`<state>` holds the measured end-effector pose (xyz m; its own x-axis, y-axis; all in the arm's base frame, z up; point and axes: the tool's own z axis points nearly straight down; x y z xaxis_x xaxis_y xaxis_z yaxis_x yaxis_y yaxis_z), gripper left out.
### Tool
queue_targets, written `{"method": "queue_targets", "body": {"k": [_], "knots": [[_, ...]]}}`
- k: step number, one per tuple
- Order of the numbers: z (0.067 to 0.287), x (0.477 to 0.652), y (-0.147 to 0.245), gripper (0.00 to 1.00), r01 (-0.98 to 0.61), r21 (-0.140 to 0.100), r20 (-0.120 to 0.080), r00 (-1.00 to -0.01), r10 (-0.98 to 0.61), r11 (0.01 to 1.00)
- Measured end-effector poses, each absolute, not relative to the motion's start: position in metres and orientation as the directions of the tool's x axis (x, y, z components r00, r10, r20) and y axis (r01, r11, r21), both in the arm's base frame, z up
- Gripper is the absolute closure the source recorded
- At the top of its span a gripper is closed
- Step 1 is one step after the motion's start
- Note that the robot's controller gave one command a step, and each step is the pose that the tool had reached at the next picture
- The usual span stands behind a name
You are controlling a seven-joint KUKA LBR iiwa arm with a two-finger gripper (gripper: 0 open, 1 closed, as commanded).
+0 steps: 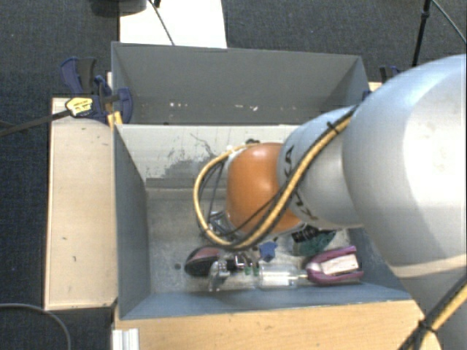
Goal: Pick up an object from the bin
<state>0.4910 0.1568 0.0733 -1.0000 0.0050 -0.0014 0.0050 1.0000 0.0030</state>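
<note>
Dark maroon oval thing (198,259): nearest item, just beside my gripper (218,273) on the side away from the arm (408,166); long axis points roughly toward the gripper. Whether the gripper is open or clenched, I cannot tell. Clear bottle (281,276): just beside, arm side. Purple packet (334,265): beyond the bottle, farthest.

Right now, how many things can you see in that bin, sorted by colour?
dark maroon oval thing: 1
clear plastic thing: 1
purple thing with a white label: 1
small blue thing: 1
dark green thing: 1
Total: 5 in sight; the arm may hide more.
</note>
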Motion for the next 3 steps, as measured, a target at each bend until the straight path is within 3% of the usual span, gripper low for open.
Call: {"method": "queue_targets", "body": {"k": [1,2,3], "knots": [[0.075,0.493,0.157,1.00,0.008,0.004,-0.007,-1.000,0.008,1.000],[0.107,0.494,0.158,1.00,0.007,0.002,-0.004,-1.000,0.007,1.000],[0.120,0.494,0.158,1.00,0.006,0.002,-0.004,-1.000,0.006,1.000]]}}
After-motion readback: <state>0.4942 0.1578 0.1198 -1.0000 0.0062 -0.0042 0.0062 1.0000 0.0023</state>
